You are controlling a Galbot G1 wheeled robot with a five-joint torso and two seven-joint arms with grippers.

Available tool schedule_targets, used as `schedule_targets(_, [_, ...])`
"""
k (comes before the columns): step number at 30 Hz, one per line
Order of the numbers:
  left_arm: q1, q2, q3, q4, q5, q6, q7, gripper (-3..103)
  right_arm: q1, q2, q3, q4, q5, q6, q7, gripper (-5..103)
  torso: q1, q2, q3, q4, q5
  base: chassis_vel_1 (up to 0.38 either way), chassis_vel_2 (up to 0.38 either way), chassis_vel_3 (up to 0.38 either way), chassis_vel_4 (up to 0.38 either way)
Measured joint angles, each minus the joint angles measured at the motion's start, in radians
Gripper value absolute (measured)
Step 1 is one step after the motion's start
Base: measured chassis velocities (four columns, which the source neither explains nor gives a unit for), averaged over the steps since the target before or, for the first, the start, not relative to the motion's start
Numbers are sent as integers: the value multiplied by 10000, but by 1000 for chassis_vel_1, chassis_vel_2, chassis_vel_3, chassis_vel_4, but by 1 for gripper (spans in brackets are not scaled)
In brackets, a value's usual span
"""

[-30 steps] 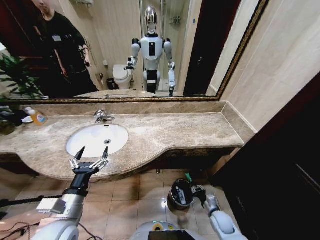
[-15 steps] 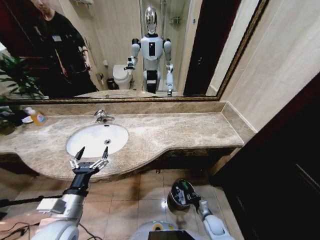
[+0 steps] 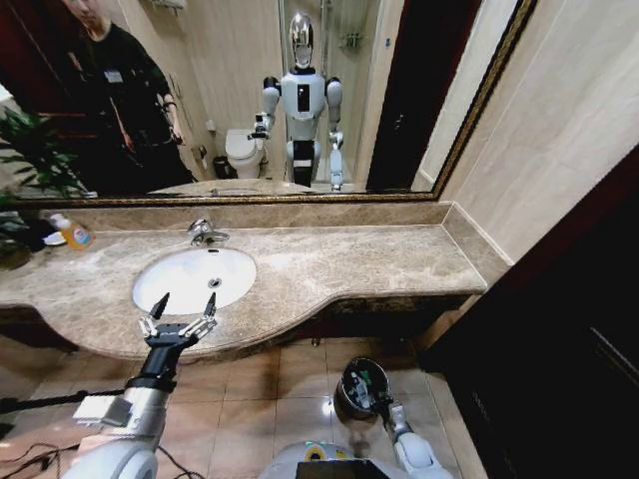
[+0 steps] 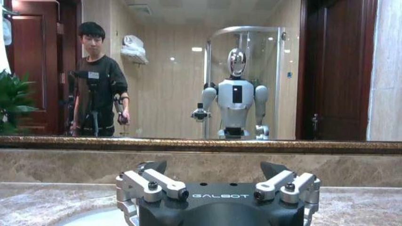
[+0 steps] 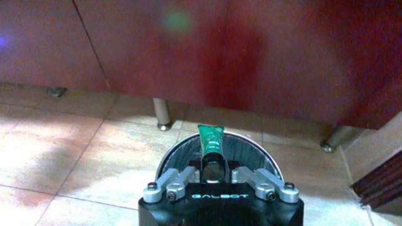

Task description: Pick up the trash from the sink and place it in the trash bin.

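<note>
The green tube is pinched at its near end between the clenched fingers of the right pincer, its long axis running straight out ahead of the pincer over the open mouth of the trash bin. The bin's shiny rim rings the tube's far tip, with bare floor tiles all round and the dark cabinet front beyond. The left pincer hangs released, fingers spread, at the front edge of the marble surface, just before the sink.
</note>
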Motion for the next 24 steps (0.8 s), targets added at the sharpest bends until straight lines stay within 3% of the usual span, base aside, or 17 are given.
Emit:
schedule_targets(7, [0,0,0,0,0,-1,0,100,173,91,-21,-236,-91,34,467,18,0,0,0,0,0,0,0,0,0])
schedule_targets(9, [0,0,0,0,0,0,0,100,168,116,-28,-202,-211,35,567,27,0,0,0,0,0,0,0,0,0])
schedule_targets(11, [0,0,0,0,0,0,0,100,165,130,-28,-192,-291,45,610,27,0,0,0,0,-1,0,0,0,0])
schedule_targets(15, [0,0,0,0,0,0,0,100,126,169,-27,-73,-406,48,764,48,0,0,0,0,0,0,0,0,0])
schedule_targets(16, [0,0,0,0,0,0,0,100,126,169,-27,-73,-406,48,764,48,0,0,0,0,0,0,0,0,0])
schedule_targets(18, [0,0,0,0,0,-1,0,100,68,173,-28,52,-416,46,797,60,0,0,0,0,0,0,0,0,0])
schedule_targets(20, [0,0,0,0,0,0,0,100,38,173,-28,119,-416,37,800,60,0,0,0,0,0,0,0,0,0])
schedule_targets(24, [0,0,0,0,0,-1,0,100,-95,183,-31,393,-415,-24,801,76,0,0,0,0,0,0,0,0,0])
